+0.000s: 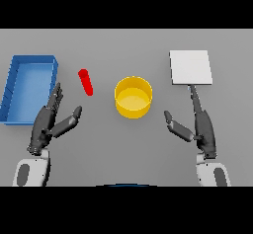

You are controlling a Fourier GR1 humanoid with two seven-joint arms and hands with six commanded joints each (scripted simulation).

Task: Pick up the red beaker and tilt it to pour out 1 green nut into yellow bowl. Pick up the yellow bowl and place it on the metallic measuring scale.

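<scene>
Head view: yellow bowl mid-table, red beaker beside blue tray near left edge, metallic scale toward right edge; left hand and right hand spread, empty.

The yellow bowl lies between the left hand and the right hand, both with fingers straight. The red beaker lies just ahead of the left hand, with a blue tray close on its outer side. The yellow bowl sits mid-desk, open gaps either side. The scale touches the right fingertips
</scene>
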